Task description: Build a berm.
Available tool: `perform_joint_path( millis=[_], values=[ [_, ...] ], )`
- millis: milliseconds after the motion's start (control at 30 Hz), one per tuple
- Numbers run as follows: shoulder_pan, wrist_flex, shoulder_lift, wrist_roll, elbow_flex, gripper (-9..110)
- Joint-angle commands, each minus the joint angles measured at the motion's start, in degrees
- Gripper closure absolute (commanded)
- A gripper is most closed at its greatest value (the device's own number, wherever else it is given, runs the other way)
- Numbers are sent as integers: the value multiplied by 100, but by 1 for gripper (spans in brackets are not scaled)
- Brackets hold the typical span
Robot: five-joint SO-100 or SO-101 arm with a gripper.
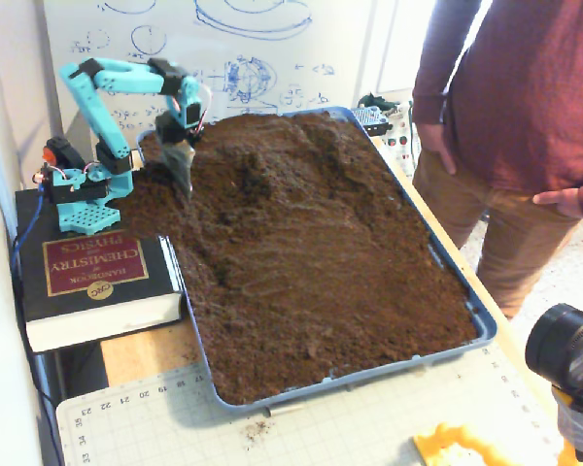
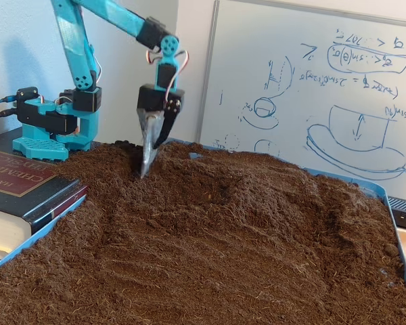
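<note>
A raised ridge of loose dark brown soil, the berm (image 1: 301, 155) (image 2: 257, 186), runs across the far part of a blue tray (image 1: 483, 325) (image 2: 27, 242) filled with soil. The soil nearer the front is lower and flatter, with faint rake lines. My teal arm's gripper (image 1: 182, 180) (image 2: 146, 166) points straight down at the tray's far left corner in a fixed view. Its jaws look closed together into a point, and the tip touches the soil just left of the ridge. It holds nothing that I can see.
A thick chemistry handbook (image 1: 92, 277) (image 2: 17, 183) lies beside the tray under the arm's base (image 1: 83, 194). A person (image 1: 525, 116) stands at the tray's right side. A camera (image 1: 568, 354), a cutting mat (image 1: 321, 427) and a yellow object (image 1: 457, 449) are in front. A whiteboard (image 2: 325, 88) stands behind.
</note>
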Motion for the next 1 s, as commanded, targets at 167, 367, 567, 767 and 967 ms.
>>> perform_joint_path(
  millis=[167,367,567,767,967],
  values=[
    [-229,-2883,-1301,800,-677,101],
    [-158,-2997,-1336,1837,-1898,101],
    [475,-2786,-1380,2171,-2786,101],
    [756,-2777,-1327,2241,-3076,101],
    [984,-2417,70,2224,-2804,101]
  ],
)
